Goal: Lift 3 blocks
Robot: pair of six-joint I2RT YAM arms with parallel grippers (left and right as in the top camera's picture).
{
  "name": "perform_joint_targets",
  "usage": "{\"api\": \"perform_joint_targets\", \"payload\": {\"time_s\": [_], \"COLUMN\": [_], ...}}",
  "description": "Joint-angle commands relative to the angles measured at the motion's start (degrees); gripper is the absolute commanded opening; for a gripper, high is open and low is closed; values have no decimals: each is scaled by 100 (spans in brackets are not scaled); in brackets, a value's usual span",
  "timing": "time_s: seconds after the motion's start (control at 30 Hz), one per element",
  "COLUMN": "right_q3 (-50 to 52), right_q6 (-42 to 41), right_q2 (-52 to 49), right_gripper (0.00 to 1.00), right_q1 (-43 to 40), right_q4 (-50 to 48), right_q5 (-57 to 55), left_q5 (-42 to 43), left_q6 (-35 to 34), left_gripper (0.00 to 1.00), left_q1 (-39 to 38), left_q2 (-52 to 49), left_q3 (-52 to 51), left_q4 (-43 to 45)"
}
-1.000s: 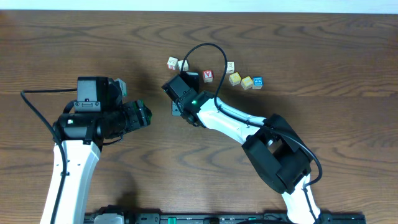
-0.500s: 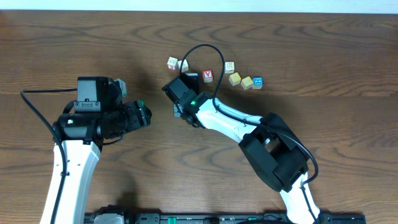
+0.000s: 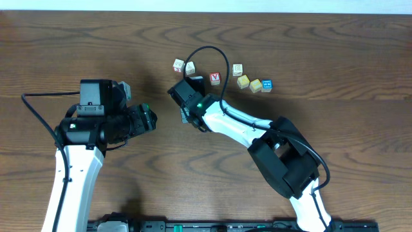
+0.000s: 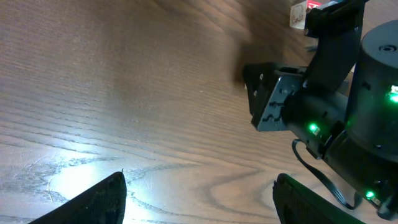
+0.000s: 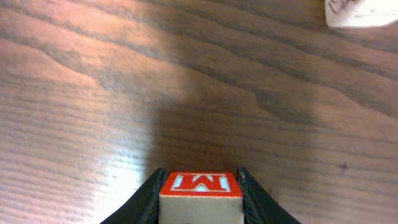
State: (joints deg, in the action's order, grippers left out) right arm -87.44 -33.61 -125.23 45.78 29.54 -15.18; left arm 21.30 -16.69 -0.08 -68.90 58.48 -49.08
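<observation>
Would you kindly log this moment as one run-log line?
left end effector: open, empty | right end effector: gripping red M block

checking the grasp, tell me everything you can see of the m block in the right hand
The m block is a small cube, wood by its look: the face toward the camera is red with a white M and pale rim, the side below it cream. It sits level between the right hand's fingers, which hug both sides. Its lower part is out of frame.
</observation>
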Motion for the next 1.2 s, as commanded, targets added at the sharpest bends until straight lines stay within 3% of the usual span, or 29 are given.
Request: {"api": "perform_joint_targets", "payload": {"time_s": [0.0, 0.2, 0.4, 0.67, 0.93, 1.17], "right_q3": [-372, -1025, -1674, -1556, -1123, -511], "right_q6": [210, 236, 131, 149, 151, -173], "right_q2": [-98, -98, -98, -101, -98, -98], "right_gripper": [28, 21, 24, 26, 27, 25], "right_q1": [-33, -127, -387, -750, -728, -717], "right_q4": [295, 1508, 3145, 4551, 4415, 3569], "right_q5": [-114, 35, 402, 968, 1174, 1486], "left_q5": [55, 55, 55, 55, 55, 55], "left_q6": [-9, -9, -9, -9, -9, -9], "left_gripper": [76, 76, 76, 76, 76, 76], "left_q1": [-11, -11, -11, -11, -11, -11], "left_q2": [-11, -11, -11, -11, -11, -11], "left_q3": [98, 98, 98, 98, 98, 98], "left_q4": [-15, -15, -15, -15, -15, -15]}}
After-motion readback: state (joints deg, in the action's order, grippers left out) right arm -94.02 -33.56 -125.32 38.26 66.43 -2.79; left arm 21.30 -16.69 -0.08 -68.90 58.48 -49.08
